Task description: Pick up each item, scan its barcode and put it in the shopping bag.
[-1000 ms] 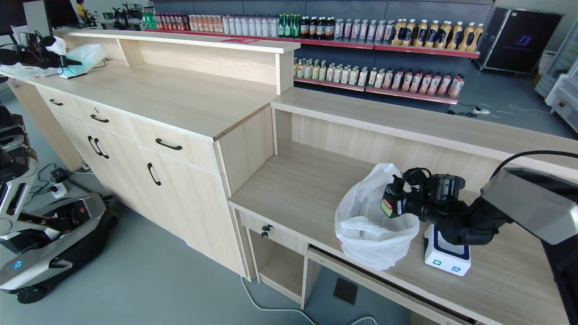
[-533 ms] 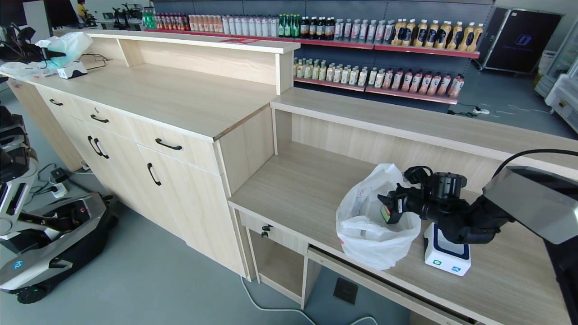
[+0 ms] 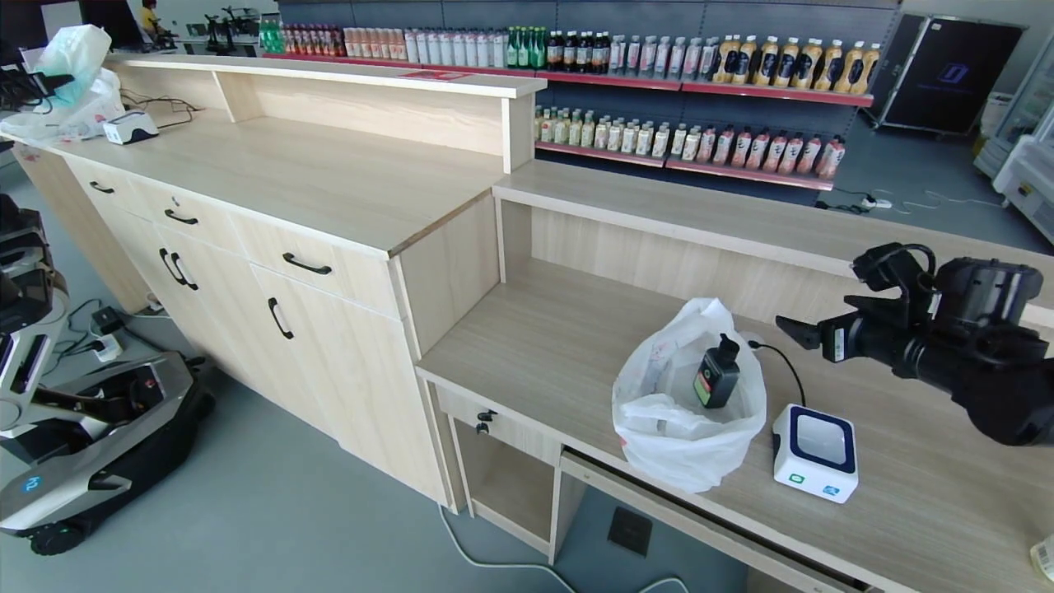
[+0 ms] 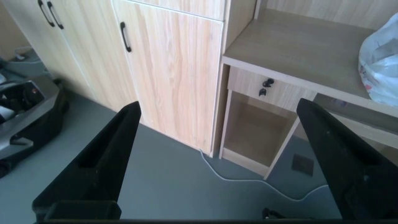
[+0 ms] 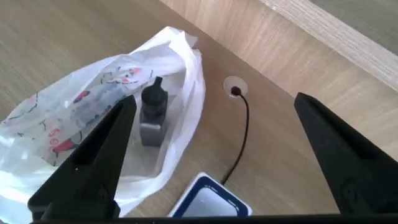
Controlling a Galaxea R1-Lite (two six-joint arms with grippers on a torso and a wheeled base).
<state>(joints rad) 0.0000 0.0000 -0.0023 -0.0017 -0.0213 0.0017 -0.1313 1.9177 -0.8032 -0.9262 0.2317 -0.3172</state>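
Right end effector [image 5: 211,106] pulled back from shopping bag [image 3: 671,436], fingers spread wide, empty. Dark bottle [image 3: 716,377] released, now leaning inside bag on bench [image 3: 560,338], scanner [image 3: 815,453] just beside. This item judged done. Left end effector [image 4: 217,112] wide, empty, over floor.

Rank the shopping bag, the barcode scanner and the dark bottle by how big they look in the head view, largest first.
1. shopping bag, clearly the largest.
2. barcode scanner.
3. dark bottle, the smallest; it stands inside the bag, so its base may be hidden.
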